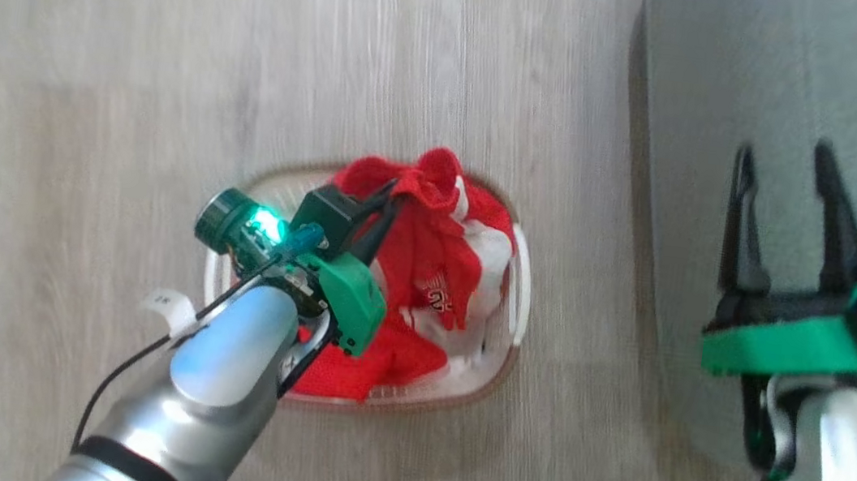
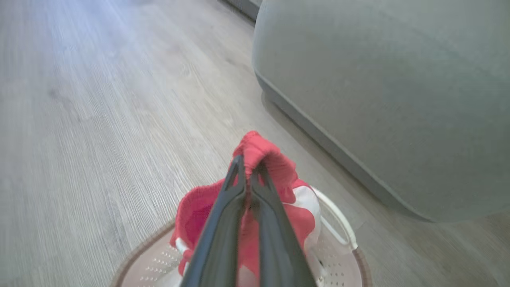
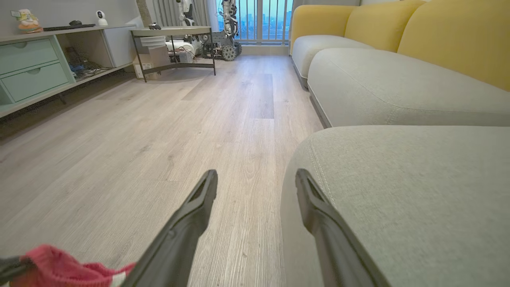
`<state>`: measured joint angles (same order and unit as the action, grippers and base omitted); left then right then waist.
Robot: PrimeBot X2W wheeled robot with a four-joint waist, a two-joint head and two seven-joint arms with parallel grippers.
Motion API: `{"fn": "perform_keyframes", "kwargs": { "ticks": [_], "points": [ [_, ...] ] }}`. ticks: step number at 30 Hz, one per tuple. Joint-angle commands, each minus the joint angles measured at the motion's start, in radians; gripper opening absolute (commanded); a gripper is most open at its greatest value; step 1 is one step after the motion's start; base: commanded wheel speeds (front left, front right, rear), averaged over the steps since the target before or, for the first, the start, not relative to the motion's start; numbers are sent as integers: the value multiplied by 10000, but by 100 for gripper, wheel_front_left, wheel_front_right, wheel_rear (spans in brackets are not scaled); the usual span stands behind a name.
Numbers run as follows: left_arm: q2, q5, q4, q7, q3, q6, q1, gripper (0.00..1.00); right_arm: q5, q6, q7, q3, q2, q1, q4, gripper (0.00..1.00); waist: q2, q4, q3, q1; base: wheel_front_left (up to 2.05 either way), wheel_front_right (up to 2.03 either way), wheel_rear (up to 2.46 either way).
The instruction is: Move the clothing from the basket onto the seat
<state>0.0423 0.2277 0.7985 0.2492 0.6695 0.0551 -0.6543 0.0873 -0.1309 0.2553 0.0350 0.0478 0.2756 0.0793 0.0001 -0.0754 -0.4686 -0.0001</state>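
Observation:
Red clothing (image 1: 435,249) with white panels fills the cream basket (image 1: 523,285) on the wood floor. My left gripper (image 1: 396,187) is shut on a bunched red fold of the clothing (image 2: 259,153), lifting it above the basket rim (image 2: 133,257). In the right wrist view a bit of red clothing (image 3: 59,269) shows at the bottom left. The grey-green seat (image 1: 807,91) lies to the right of the basket. My right gripper (image 1: 787,154) hovers open above the seat edge (image 3: 398,191), its fingers apart with nothing between them.
Pale wood floor (image 1: 172,62) surrounds the basket. Further down the room stand a second seat cushion (image 3: 390,87) with yellow backrests, a low table (image 3: 175,36) and a mint drawer unit (image 3: 32,67) along the left wall.

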Motion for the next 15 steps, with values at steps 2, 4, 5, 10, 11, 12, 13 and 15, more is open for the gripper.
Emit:
{"fn": "perform_keyframes", "kwargs": {
  "ticks": [2, 4, 5, 10, 11, 12, 13, 15],
  "points": [
    [86, 168, -711, 126, -180, 140, 103, 0, -75, 2, 65, -77, 24, -656, -68, 100, -1, 385, 2160, 1, 0, 0, 0],
    [84, 219, -958, 126, -166, 208, 201, 0, -73, 2, 65, -64, 24, -1013, 74, 100, -1, 411, 2780, 1, 0, 0, 0],
    [84, 239, -1034, 126, -150, 241, 249, 0, -75, 2, 65, -68, 24, -1185, 139, 100, -1, 421, 3087, 1, 0, 0, 0],
    [82, 378, -1135, 126, -78, 400, 322, 0, -58, 2, 65, -175, 24, -1890, 376, 100, -1, 445, 4408, 1, 0, 0, 0],
    [82, 421, -1138, 126, -84, 420, 302, 0, -46, 2, 65, -224, 24, -2006, 411, 100, -1, 448, 4608, 1, 0, 0, 0],
    [82, 466, -1157, 126, -106, 434, 247, 0, -32, 2, 65, -272, 24, -2089, 424, 100, -1, 454, 4757, 1, 0, 0, 0],
    [82, 512, -1171, 125, -126, 447, 175, 0, -14, 2, 65, -321, 24, -2150, 431, 100, -1, 465, 4887, 1, 0, 0, 0],
    [82, 598, -1191, 117, -151, 473, 4, 0, 14, 2, 65, -407, 24, -2245, 455, 100, -1, 511, 5132, 1, 0, 0, 0]
  ]
}}
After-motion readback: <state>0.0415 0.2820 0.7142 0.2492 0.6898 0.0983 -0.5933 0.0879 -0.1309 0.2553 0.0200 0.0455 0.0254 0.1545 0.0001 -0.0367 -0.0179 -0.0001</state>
